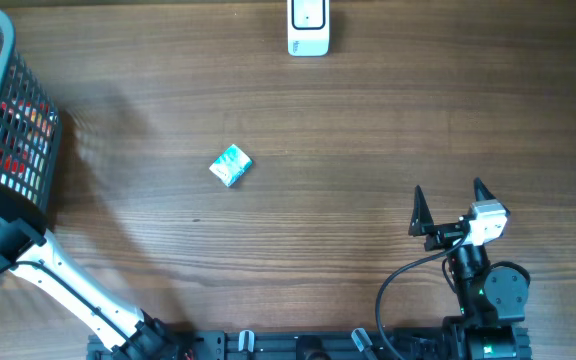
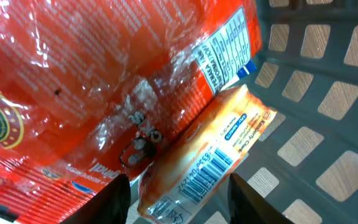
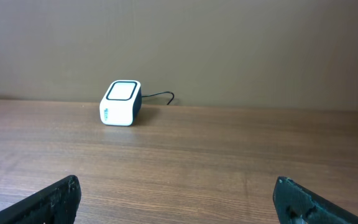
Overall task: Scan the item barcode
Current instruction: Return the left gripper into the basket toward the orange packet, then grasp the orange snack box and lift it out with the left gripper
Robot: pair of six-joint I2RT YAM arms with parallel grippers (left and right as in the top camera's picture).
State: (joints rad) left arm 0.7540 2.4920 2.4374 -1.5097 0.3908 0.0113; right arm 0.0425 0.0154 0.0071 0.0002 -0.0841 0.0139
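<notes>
Overhead you only get the left arm (image 1: 78,290) running from the bench's (image 1: 328,250) near-left corner into the grey basket (image 1: 23,130) at the left edge, with its gripper hidden. The left wrist view shows you the left gripper (image 2: 176,193) inside, fingers (image 2: 118,199) straddling an orange barcoded packet (image 2: 210,162) against a big red bag (image 2: 73,81); you cannot tell if they pinch it. The right gripper (image 1: 449,190) hovers level near the near-right corner, jaws wide apart and empty, facing the white scanner (image 1: 308,25) at the far edge; a small teal packet (image 1: 232,165) lies mid-bench.
</notes>
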